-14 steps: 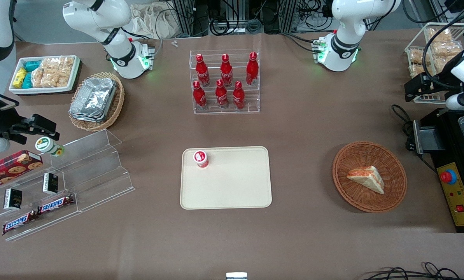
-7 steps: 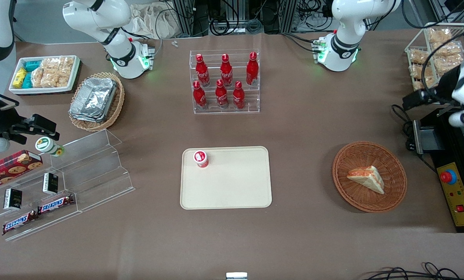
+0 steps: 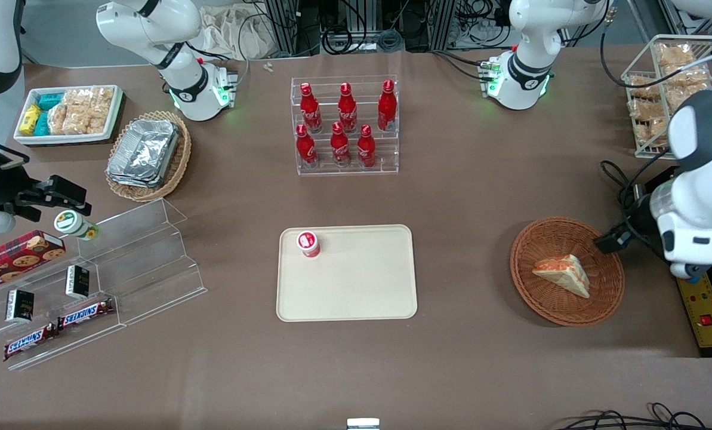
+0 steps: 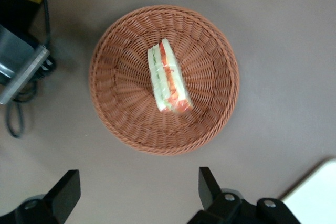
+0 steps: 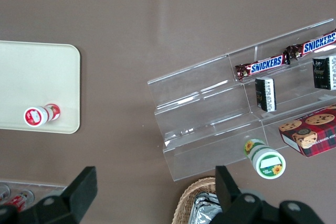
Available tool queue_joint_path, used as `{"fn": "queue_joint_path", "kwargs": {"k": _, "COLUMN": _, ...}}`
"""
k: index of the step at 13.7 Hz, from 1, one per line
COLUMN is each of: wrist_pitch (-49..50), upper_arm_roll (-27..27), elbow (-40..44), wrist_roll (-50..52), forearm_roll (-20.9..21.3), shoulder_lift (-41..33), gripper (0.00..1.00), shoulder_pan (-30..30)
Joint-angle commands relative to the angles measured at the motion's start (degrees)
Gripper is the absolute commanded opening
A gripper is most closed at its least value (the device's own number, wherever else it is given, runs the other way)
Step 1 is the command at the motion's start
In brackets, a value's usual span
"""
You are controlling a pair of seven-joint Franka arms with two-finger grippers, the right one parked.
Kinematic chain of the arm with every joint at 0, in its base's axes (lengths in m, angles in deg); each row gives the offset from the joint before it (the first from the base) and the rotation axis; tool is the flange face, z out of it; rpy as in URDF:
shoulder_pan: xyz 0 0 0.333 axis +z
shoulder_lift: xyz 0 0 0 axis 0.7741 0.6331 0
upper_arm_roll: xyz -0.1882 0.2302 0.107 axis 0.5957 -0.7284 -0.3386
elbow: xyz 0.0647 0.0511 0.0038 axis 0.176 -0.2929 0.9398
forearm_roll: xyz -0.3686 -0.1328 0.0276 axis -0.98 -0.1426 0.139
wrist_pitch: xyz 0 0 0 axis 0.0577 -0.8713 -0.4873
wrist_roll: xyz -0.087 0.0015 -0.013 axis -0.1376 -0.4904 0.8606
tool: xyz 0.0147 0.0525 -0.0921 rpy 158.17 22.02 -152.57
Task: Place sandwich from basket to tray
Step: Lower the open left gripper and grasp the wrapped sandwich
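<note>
the sandwich [image 3: 561,274] lies in the basket [image 3: 606,304], a little toward the working arm's end of the surface [image 3: 481,197] from its middle, filling edge up in the wrist view. the gripper [image 4: 137,195] hangs above the basket's edge, fingers [image 4: 67,192] spread wide and holding nothing.

the wedge is soft: a hard pinch could crush it or squeeze filling out, and a grip on the thin tip could let it swing and drop short of the tray [image 3: 356,298]. a low finger could also catch the weave and drag the basket. the small cup [image 3: 308,243] on the tray narrows the landing spot.

in the front view the arm's body hides most of the gripper. the fingertips show near the bottom of the wrist view.
</note>
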Motion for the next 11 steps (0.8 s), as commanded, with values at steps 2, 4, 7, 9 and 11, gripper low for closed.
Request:
{"fn": "queue_joint_path", "kwargs": {"k": 2, "wrist_pitch": -7.41, "upper_arm_roll": 0.3, "elbow": -2.72, "wrist_roll": 15.05, "forearm_roll": 0.9, "shoulder_lift": 5.45, "gripper": 1.0, "shoulder_pan": 0.14}}
{"fn": "queue_joint_path", "kwargs": {"k": 4, "wrist_pitch": -9.26, "upper_arm_roll": 0.3, "elbow": -2.72, "wrist_roll": 19.03, "forearm_roll": 2.56, "shoulder_lift": 9.32, "gripper": 1.0, "shoulder_pan": 0.05}}
{"fn": "queue_joint_path", "kwargs": {"k": 7, "wrist_pitch": -12.69, "upper_arm_roll": 0.13, "elbow": -2.72, "wrist_roll": 20.54, "forearm_roll": 3.1, "shoulder_lift": 12.58, "gripper": 1.0, "shoulder_pan": 0.31}}
{"fn": "queue_joint_path", "kwargs": {"k": 9, "wrist_pitch": -14.27, "upper_arm_roll": -1.36, "elbow": -2.72, "wrist_roll": 22.19, "forearm_roll": 3.18, "shoulder_lift": 14.43, "gripper": 1.0, "shoulder_pan": 0.05}}
{"fn": "queue_joint_path", "kwargs": {"k": 11, "wrist_pitch": -15.15, "upper_arm_roll": -1.45, "elbow": -3.42, "wrist_roll": 23.26, "forearm_roll": 3.45, "shoulder_lift": 15.49, "gripper": 1.0, "shoulder_pan": 0.05}}
